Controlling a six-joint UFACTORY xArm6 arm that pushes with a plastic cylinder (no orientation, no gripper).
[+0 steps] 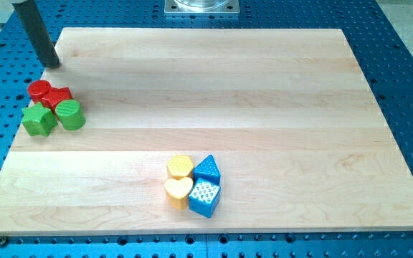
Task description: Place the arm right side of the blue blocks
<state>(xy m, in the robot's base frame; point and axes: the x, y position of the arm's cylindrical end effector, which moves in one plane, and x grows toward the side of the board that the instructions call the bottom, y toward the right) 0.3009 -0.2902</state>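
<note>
Two blue blocks sit near the view's bottom middle: a blue triangular block (208, 169) and, just below it, a blue cube-like block (204, 198). They touch a yellow hexagon block (180, 167) and a yellow heart block (178, 192) on their left. My tip (51, 64) is at the board's top left corner, far up and left of the blue blocks, touching no block.
A cluster at the view's left holds a red cylinder (39, 90), a red star-like block (57, 96), a green star-like block (39, 120) and a green cylinder (70, 115). The wooden board (264, 100) lies on a blue perforated table (400, 86).
</note>
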